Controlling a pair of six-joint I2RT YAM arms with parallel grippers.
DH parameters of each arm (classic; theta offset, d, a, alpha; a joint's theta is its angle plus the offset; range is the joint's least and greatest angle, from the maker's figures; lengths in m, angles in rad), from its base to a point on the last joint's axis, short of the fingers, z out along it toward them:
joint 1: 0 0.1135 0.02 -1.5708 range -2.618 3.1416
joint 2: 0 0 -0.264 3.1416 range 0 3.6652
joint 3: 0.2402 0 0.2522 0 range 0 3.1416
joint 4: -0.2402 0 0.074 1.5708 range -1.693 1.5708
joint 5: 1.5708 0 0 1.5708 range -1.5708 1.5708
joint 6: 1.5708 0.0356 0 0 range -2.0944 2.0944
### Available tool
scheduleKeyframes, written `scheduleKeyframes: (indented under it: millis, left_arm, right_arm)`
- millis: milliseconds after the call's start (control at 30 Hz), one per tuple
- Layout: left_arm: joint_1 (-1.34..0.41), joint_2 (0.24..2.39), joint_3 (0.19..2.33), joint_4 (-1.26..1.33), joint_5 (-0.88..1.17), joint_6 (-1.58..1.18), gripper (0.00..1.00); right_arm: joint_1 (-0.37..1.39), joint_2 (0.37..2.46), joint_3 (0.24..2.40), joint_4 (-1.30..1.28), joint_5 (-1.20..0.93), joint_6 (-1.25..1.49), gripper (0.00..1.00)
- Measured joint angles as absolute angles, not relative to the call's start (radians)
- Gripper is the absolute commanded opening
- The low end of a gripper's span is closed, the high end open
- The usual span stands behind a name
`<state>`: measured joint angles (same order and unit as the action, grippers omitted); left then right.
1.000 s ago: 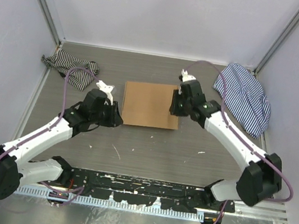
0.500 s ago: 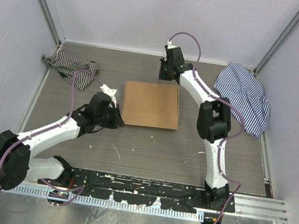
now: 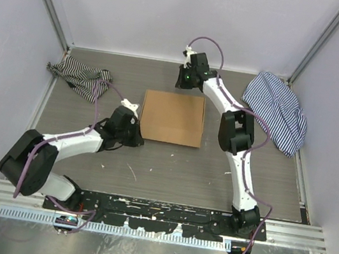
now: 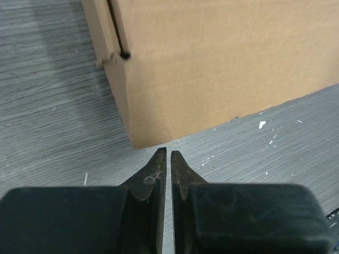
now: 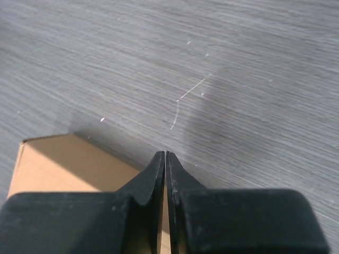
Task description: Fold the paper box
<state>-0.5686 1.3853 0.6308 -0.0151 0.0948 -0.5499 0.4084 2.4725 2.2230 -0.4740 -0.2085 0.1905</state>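
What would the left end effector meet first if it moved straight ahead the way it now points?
Probably the paper box: its near side wall, close to a corner, stands just beyond the shut left end effector, with only a strip of table between.

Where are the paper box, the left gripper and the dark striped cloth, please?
paper box [image 3: 172, 117]: top external view, middle of its top panel.
left gripper [image 4: 168, 154]: left wrist view, between its closed fingertips.
dark striped cloth [image 3: 75, 77]: top external view, middle of the crumpled heap.
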Motion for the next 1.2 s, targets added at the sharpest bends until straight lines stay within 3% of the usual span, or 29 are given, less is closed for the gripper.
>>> scheduleKeyframes:
  millis: [867,1200]
  left_arm:
    - [-0.572,1.521,0.66,-0.009,0.06,-0.56,0.09]
    - [-0.598,1.457,0.607,-0.015,0.001,-0.604,0.15]
  right_arm:
    - [0.437,2.469,2.063,-0.559,-0.519,-0.031,0.13]
    - [0.493,2.396,1.975,-0.561,-0.408,-0.099,0.13]
